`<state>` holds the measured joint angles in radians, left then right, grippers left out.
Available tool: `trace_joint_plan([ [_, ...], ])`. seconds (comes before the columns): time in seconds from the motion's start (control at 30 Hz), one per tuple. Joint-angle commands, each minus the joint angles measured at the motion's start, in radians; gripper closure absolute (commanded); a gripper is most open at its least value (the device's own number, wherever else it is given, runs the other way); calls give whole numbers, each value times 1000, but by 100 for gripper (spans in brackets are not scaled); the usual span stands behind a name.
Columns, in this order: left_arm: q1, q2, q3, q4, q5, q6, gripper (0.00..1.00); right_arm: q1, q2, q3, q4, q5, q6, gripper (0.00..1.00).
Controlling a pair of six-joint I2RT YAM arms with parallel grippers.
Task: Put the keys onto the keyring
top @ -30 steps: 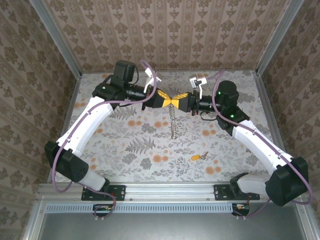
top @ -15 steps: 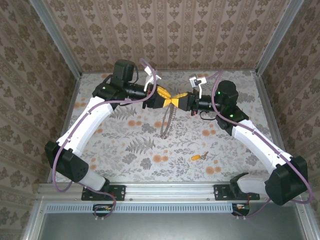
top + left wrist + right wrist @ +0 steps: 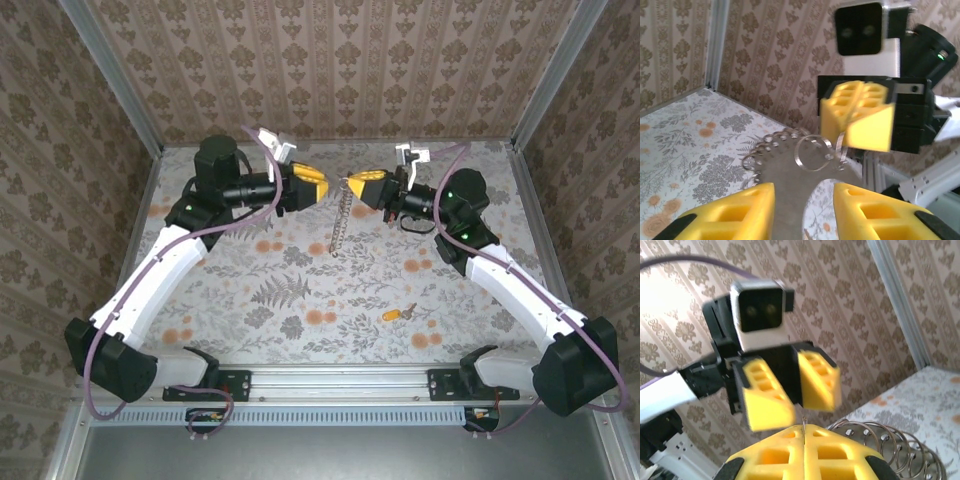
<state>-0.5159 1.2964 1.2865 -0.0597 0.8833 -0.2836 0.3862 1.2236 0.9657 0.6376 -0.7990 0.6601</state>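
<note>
Above table [image 3: 250,300], top of keyring [image 3: 340,225] hidden inside clenched right claw [image 3: 352,182]; left claw [image 3: 318,184] released.

The keyring [image 3: 341,220] is thin, shiny silvery metal. The left end effector [image 3: 320,186] and right end effector [image 3: 352,181] are matt yellow plastic. The surface [image 3: 250,290] looks matt.

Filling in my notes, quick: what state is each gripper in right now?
Left gripper: open, holding nothing.
Right gripper: shut on the keyring, which hangs down from it.
</note>
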Motion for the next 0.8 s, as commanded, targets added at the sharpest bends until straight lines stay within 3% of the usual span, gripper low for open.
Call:
trace_joint_plan([
  [0.0,-23,-7,-36,202,-65,-159,67,5,-27,-12,187,80,61,100],
  [0.33,-101,11,-56,364,-107,-242,73,35,-6,-6,293,144,100,100],
  [0.77,-108,-26,-118,557,-120,-329,75,36,-12,-18,301,171,105,100],
])
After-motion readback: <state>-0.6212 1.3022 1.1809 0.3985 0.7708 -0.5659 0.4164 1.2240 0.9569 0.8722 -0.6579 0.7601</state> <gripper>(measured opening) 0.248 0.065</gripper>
